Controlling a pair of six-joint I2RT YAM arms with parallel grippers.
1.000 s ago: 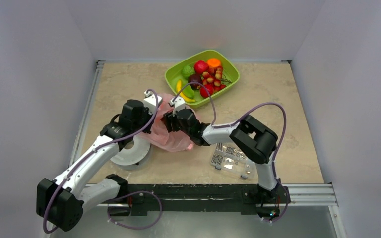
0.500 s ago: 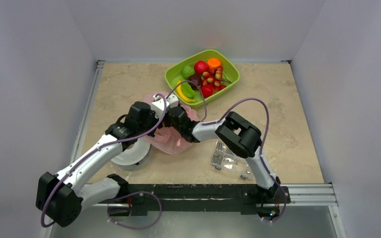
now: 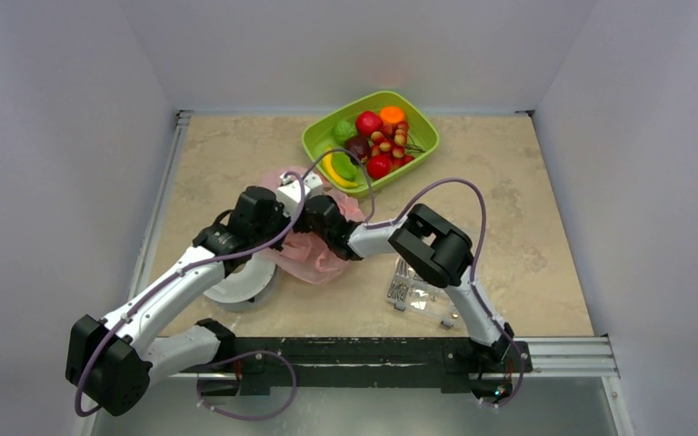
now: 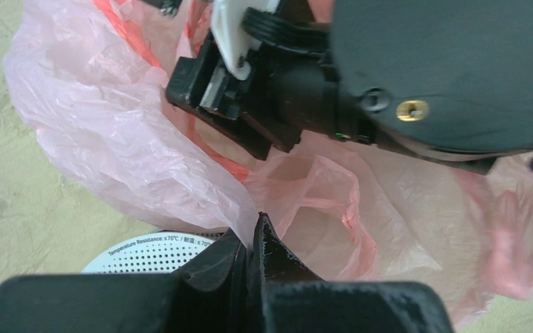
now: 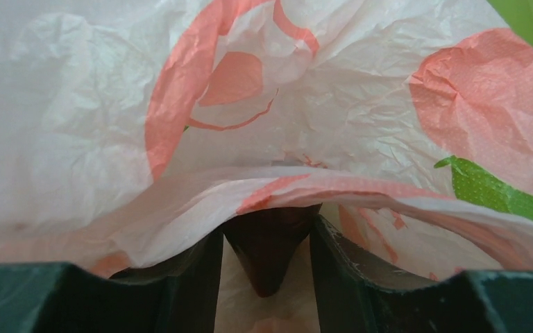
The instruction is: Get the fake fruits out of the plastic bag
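Observation:
The pink plastic bag (image 3: 314,262) lies crumpled in the middle of the table. My left gripper (image 3: 293,202) is shut on a fold of the bag's edge, as the left wrist view (image 4: 253,239) shows. My right gripper (image 3: 309,222) reaches into the bag from the right, and its black body (image 4: 291,83) fills the left wrist view. In the right wrist view the bag's film (image 5: 319,90) drapes over the fingers. A dark red pointed fruit (image 5: 269,243) sits between them and touches both, so my right gripper (image 5: 267,239) is shut on it.
A green basket (image 3: 425,150) at the back holds several fake fruits (image 3: 368,123). A white round perforated disc (image 3: 241,286) lies under my left arm, also in the left wrist view (image 4: 146,253). A clear box of small parts (image 3: 423,292) sits at the front right.
My right gripper has moved left into the bag, and its arm has folded closer. My left gripper has shifted only slightly with the bag's edge. My right gripper has closed in the last half second.

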